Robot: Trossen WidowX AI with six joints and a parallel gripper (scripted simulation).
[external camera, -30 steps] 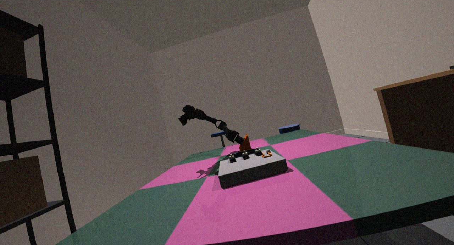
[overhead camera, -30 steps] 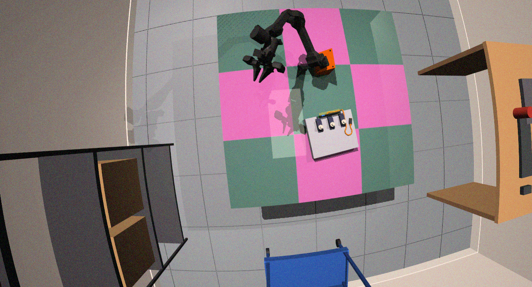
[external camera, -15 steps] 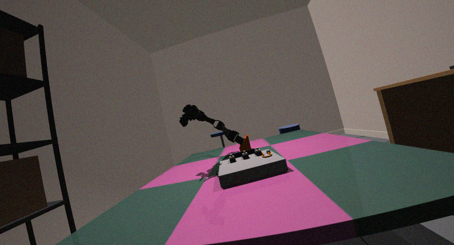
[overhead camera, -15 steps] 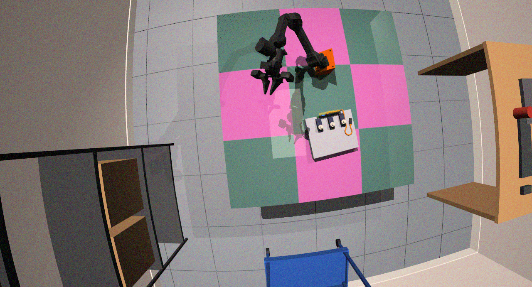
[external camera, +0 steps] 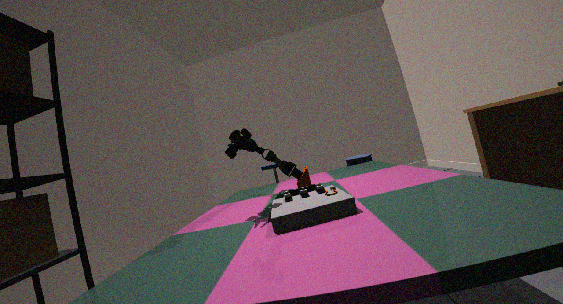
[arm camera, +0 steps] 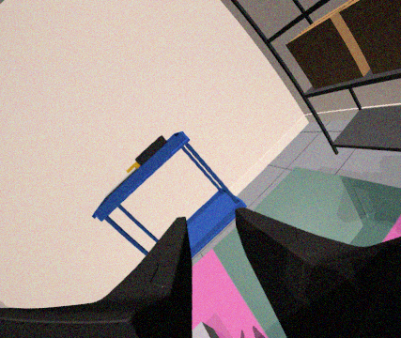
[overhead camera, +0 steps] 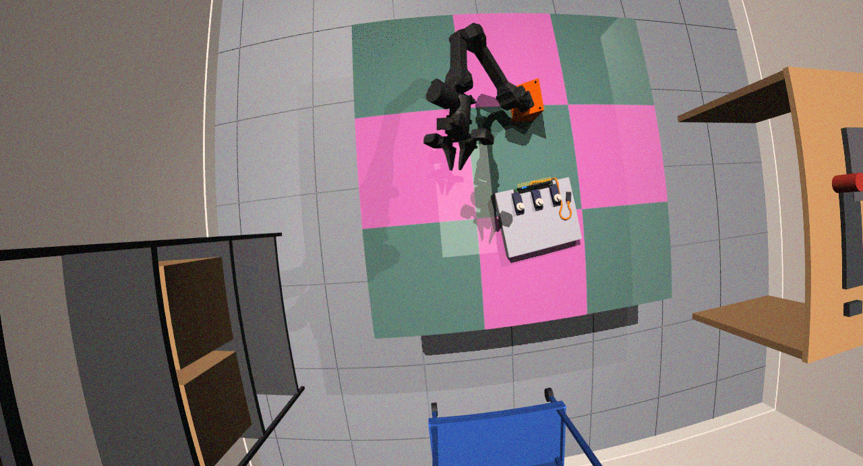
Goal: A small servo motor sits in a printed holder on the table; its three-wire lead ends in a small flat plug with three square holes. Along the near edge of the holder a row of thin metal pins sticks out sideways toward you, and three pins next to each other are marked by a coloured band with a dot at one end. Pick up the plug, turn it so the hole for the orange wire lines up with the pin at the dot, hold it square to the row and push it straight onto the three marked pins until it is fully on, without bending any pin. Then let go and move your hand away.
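My gripper (overhead camera: 456, 168) (arm camera: 211, 221) is partly open and empty, in the air left of the white holder block (overhead camera: 537, 237) (external camera: 315, 205). The plug (overhead camera: 568, 195) (external camera: 332, 188), small and dark, lies on the block's top near its right end. Its orange lead (overhead camera: 564, 218) (external camera: 330, 194) curves in a loop beside it. The pin row (overhead camera: 536, 183) sticks out along the block's edge on the arm-base side. A small blue mark shows near its left end; the dot is too small to tell. Three dark servos with white hubs stand behind the pins. The plug's holes cannot be seen.
The orange arm base (overhead camera: 537, 92) (external camera: 304, 178) stands beyond the pin side of the block. The table (overhead camera: 621, 155) (external camera: 409, 184) is chequered green and pink. A black shelf, a wooden desk and a blue cart (overhead camera: 497, 436) (arm camera: 139, 180) stand off the table.
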